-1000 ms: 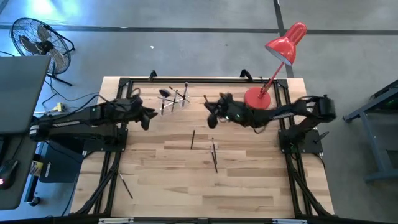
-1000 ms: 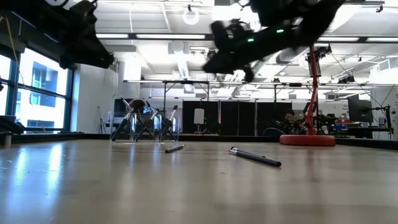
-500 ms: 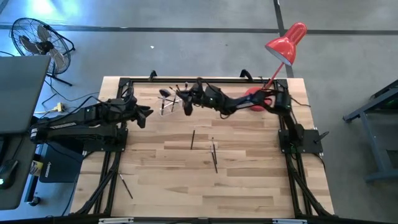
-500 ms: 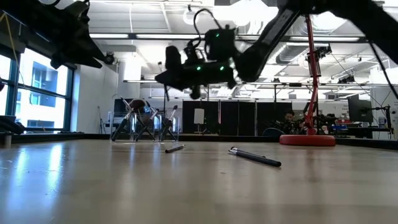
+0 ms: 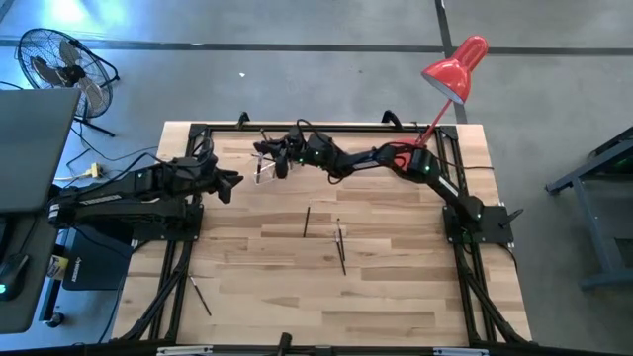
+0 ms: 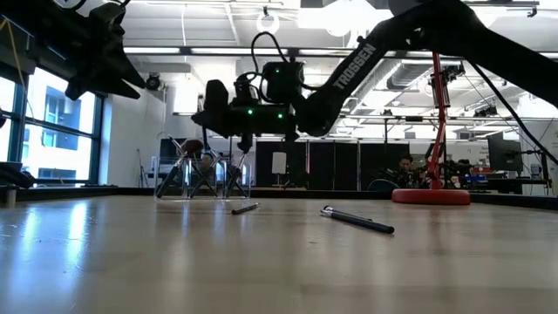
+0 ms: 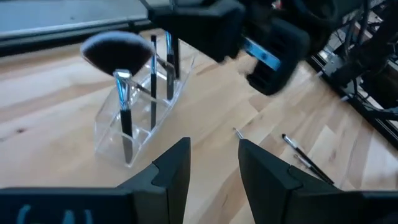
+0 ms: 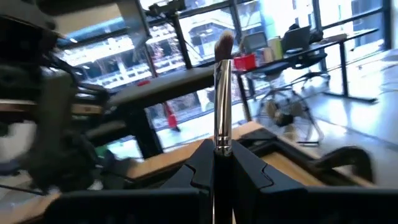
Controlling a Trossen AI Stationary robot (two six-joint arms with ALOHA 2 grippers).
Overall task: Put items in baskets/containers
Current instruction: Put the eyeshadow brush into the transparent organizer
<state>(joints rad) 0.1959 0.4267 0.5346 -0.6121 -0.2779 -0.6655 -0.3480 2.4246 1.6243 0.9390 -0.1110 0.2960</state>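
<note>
Brushes [image 7: 124,87] already stand in the clear holder [image 5: 269,163] at the far left-centre of the counter [image 5: 396,287], the fan-headed one [image 7: 118,53] among them. Going left to right: the left tool [image 5: 233,181] hangs just left of the holder and a little nearer, its fingers [image 7: 174,168] apart and empty, pointing toward the holder from the side. Next, the right arm reaches far across from the right edge, and the right tool [image 5: 280,158] sits over the holder, clamped on one brush [image 8: 222,99]. That brush stands upright between the fingers, bristle end up, so its long axis runs roughly vertical, handle end down toward the holder's open top. Seen level across the counter, the right tool [image 6: 228,118] hovers above the holder [image 6: 202,179], not yet lowered into it. The coming move looks like a straight descent; what matters is that the handle lines up with a free slot and not the brushes already standing there. Further right, loose brushes [image 5: 339,242] lie mid-counter, long axes running near to far, closer to the right arm's base. A red lamp [image 5: 440,109] stands at the far right corner.
</note>
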